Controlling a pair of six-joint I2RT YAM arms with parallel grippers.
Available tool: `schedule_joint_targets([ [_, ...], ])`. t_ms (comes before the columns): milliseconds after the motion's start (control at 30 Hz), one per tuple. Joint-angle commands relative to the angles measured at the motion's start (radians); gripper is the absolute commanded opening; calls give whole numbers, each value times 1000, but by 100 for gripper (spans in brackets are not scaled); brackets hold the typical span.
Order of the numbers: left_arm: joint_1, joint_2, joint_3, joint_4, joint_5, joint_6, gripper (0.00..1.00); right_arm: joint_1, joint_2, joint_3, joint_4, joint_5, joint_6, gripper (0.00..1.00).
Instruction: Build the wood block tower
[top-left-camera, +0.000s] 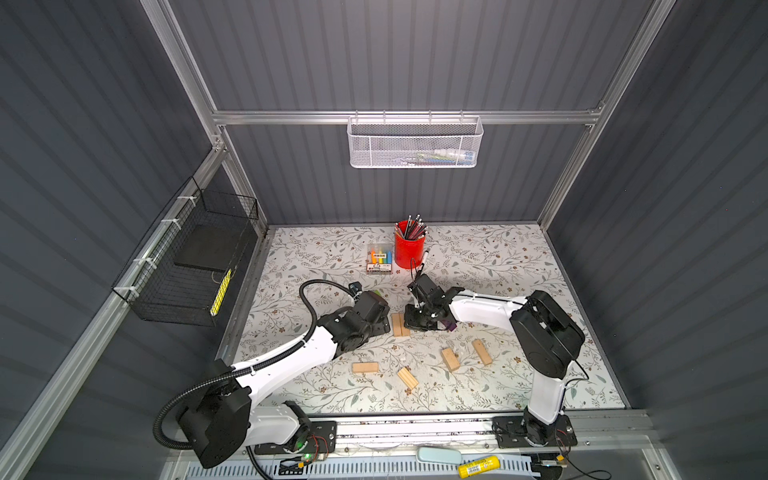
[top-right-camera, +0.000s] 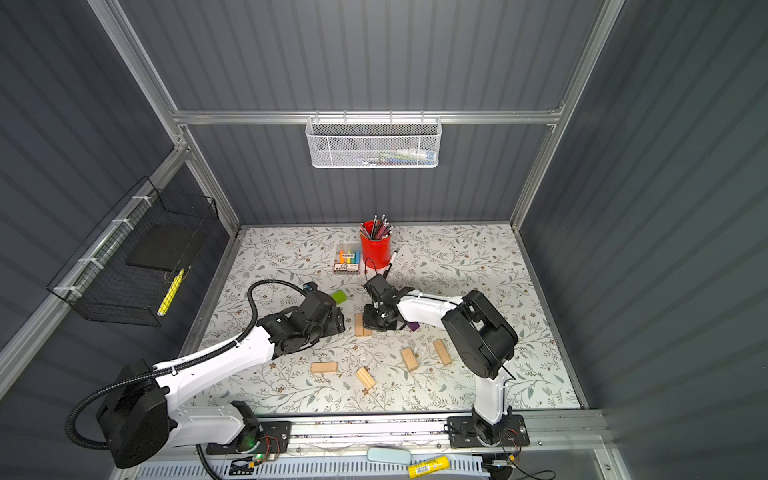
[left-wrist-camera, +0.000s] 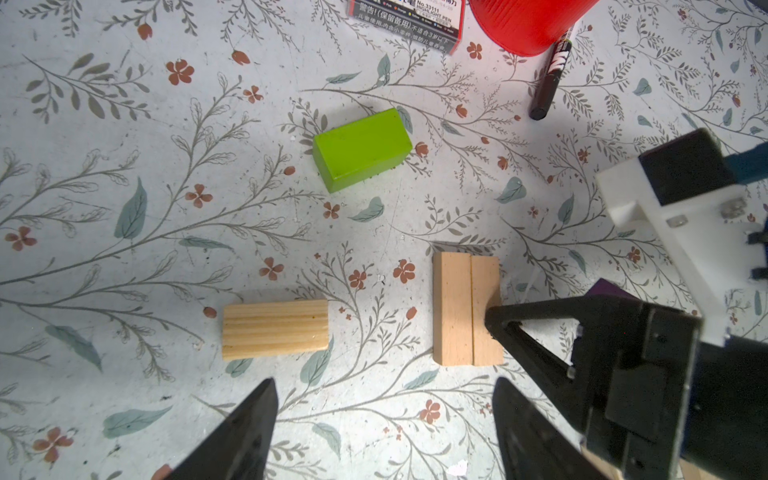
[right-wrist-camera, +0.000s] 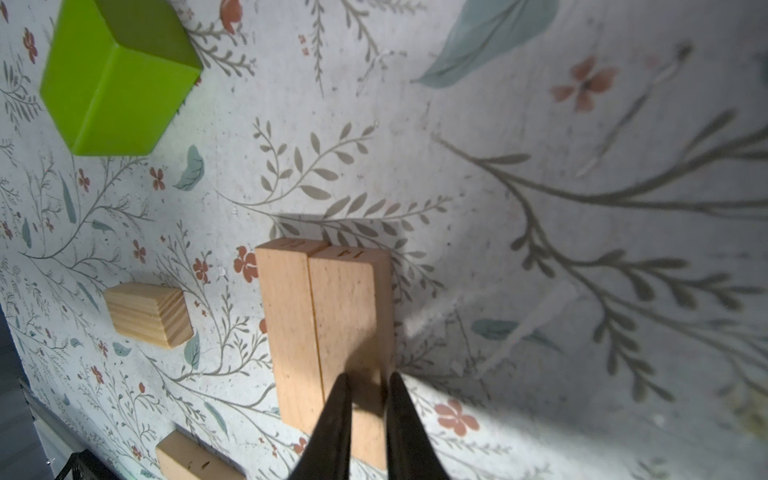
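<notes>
Two pale wood blocks (top-left-camera: 400, 325) lie side by side, long faces touching, mid-table; no tower shows in any view. My right gripper (right-wrist-camera: 369, 376) is shut and holds nothing, its tips low over the near end of one block of the pair (right-wrist-camera: 328, 324). My left gripper (left-wrist-camera: 385, 382) hangs open just left of the pair (left-wrist-camera: 465, 309), with bare mat between its fingers. A lime-green block (left-wrist-camera: 361, 147) and a grooved pale block (left-wrist-camera: 274, 328) lie beneath it. A purple block (top-left-camera: 449, 327) peeks from under the right wrist. Several loose pale blocks (top-left-camera: 450, 359) lie nearer the front.
At the back stand a red pencil cup (top-left-camera: 409, 249), a clear box of markers (top-left-camera: 379, 259) and a black pen (left-wrist-camera: 550, 79) on the mat. A white mesh basket (top-left-camera: 415, 143) hangs on the back wall, a black wire basket (top-left-camera: 187, 266) on the left wall.
</notes>
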Motion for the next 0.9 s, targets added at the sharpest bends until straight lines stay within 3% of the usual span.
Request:
schedule_joint_targets([
  [0, 7, 8, -3, 12, 14, 5, 81, 1, 16, -7, -14, -8, 21, 18],
  [867, 11, -5, -5, 7, 24, 16, 81, 4, -30, -37, 51, -63, 91, 24],
])
